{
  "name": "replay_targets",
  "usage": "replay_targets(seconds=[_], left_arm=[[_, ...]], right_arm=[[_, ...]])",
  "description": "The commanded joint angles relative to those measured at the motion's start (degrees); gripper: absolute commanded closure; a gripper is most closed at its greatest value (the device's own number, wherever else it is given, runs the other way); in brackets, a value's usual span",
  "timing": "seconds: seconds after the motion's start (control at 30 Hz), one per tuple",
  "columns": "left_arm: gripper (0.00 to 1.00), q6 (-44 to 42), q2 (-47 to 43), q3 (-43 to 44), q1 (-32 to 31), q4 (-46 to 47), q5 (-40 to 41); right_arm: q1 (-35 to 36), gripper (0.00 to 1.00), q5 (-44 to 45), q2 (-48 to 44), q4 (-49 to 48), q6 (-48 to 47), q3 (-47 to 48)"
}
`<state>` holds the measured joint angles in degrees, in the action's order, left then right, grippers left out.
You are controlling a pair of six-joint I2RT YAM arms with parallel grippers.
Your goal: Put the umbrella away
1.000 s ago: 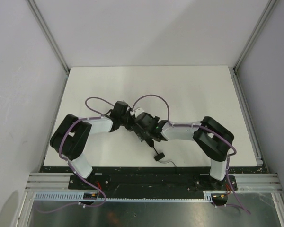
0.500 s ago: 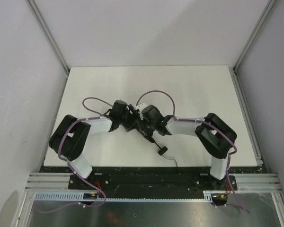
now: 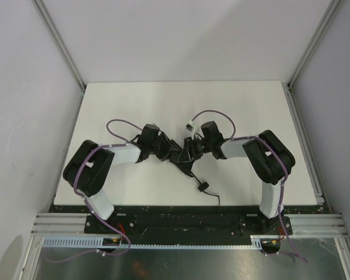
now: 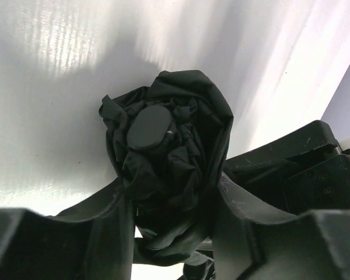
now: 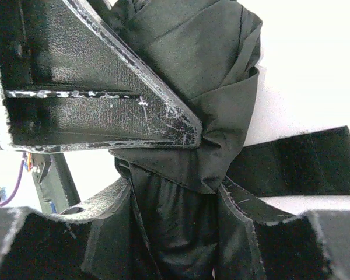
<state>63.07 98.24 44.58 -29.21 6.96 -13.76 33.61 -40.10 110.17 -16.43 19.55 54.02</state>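
Note:
The umbrella (image 3: 181, 157) is a bundle of black fabric held just above the white table, mid-front, between both arms. My left gripper (image 3: 170, 154) reaches in from the left and my right gripper (image 3: 192, 152) from the right. In the left wrist view the crumpled umbrella (image 4: 169, 146) fills the gap of the left gripper (image 4: 172, 210), its round cap end (image 4: 149, 125) facing the camera. In the right wrist view the right gripper (image 5: 175, 221) is shut on the umbrella fabric (image 5: 181, 192), with the closure tab (image 5: 297, 163) sticking out to the right. The wrist cord (image 3: 202, 186) trails toward the front edge.
The white table (image 3: 251, 111) is walled by grey panels on the left, back and right. A black rail (image 3: 186, 221) with both arm bases runs along the front edge. Purple cables (image 3: 213, 114) loop above each wrist.
My right gripper has turned but stayed on the right side of the umbrella, its forearm now pointing left. The left arm has barely moved, and the cord end shifted slightly right.

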Motion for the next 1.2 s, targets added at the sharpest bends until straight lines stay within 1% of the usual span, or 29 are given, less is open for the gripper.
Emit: replay_targets(seconds=[0.0,0.1,0.13,0.17,0.23,0.37,0.4,0.43,0.5,0.6,0.67,0.73,0.83,0.87,0.9,0.93,0.97,1.0,1.07,1.13,1.17], left_arm=[[0.62,-5.18,4.08,-1.87,-0.74,-12.18,4.12],[0.73,-5.2,4.77,-1.19,-1.16,-12.15,4.16],[0.8,-5.13,5.04,-1.09,-1.22,-12.19,4.17],[0.86,-5.01,5.3,-1.12,-1.3,-12.17,4.26],[0.91,-4.87,5.72,-1.44,-1.36,-12.15,4.4],[0.94,-4.85,5.87,-2.07,-1.37,-12.19,4.71],[0.94,-4.82,5.67,-2.18,-1.37,-12.21,4.8],[0.94,-4.81,5.44,-2.29,-1.37,-12.18,4.88],[0.94,-4.78,5.01,-2.43,-1.37,-12.2,5.04],[0.94,-4.68,4.38,-2.52,-1.37,-12.15,5.08],[0.94,-4.5,3.99,-2.58,-1.31,-12.15,4.97],[0.94,-4.35,3.59,-2.7,-1.36,-12.15,4.88],[0.94,-4.19,2.83,-2.93,-1.37,-12.19,4.57],[0.93,-4.01,2.62,-3.01,-1.37,-12.26,4.42],[0.91,-3.88,2.46,-3.14,-1.37,-12.25,4.17],[0.87,-3.63,2.34,-3.2,-1.37,-12.28,3.91],[0.81,-3.42,2.2,-3.32,-1.33,-12.3,3.65],[0.73,-3.01,1.99,-3.56,-1.35,-12.31,3.47],[0.57,-2.42,1.35,-4.09,-1.3,-12.43,3.39],[0.42,-2.27,0.84,-4.4,-1.29,-12.42,3.45],[0.32,-2.21,0.78,-4.45,-1.29,-12.41,3.33]], right_arm=[[1.3,1.0,-4.49,0.42,-0.9,0.09,-0.75],[2.43,1.0,-2.97,-0.23,-0.04,-1.11,-0.76],[2.91,0.99,-1.57,-0.66,0.63,-1.76,-0.76],[3.46,0.94,0.85,-1.23,1.63,-2.57,-0.71],[4.53,0.78,5.43,-2.67,4.11,-4.23,-0.68],[7.57,0.3,19.06,-6.34,10.71,-7.25,0.23],[9.0,0.22,24.04,-7.1,13.44,-8.57,0.97],[10.77,0.16,29.17,-7.48,16.65,-10.1,2.08],[14.14,0.1,39.34,-7.11,21.95,-12.2,4.96],[18.86,0.07,53.26,-4.12,28.7,-13.38,9.66],[21.46,0.09,61.52,-1.5,31.62,-13.28,11.89],[22.9,0.17,66.04,0.62,33.3,-12.6,12.88],[22.68,0.41,66.89,2.45,33.67,-11.6,12.98],[22.44,0.5,66.24,2.74,33.36,-11.75,12.83],[22.19,0.62,65.43,2.89,32.76,-11.96,12.5],[21.89,0.77,64.36,2.78,32.02,-12.28,12.02],[21.56,0.88,63.39,2.47,30.99,-12.58,11.52],[21.23,0.94,61.94,2.0,29.9,-12.99,10.92],[20.18,0.99,57.16,0.82,27.71,-13.93,9.7],[18.95,1.0,51.31,-1.19,24.74,-14.81,7.79],[18.25,1.0,48.21,-2.51,23.0,-14.94,6.64]])
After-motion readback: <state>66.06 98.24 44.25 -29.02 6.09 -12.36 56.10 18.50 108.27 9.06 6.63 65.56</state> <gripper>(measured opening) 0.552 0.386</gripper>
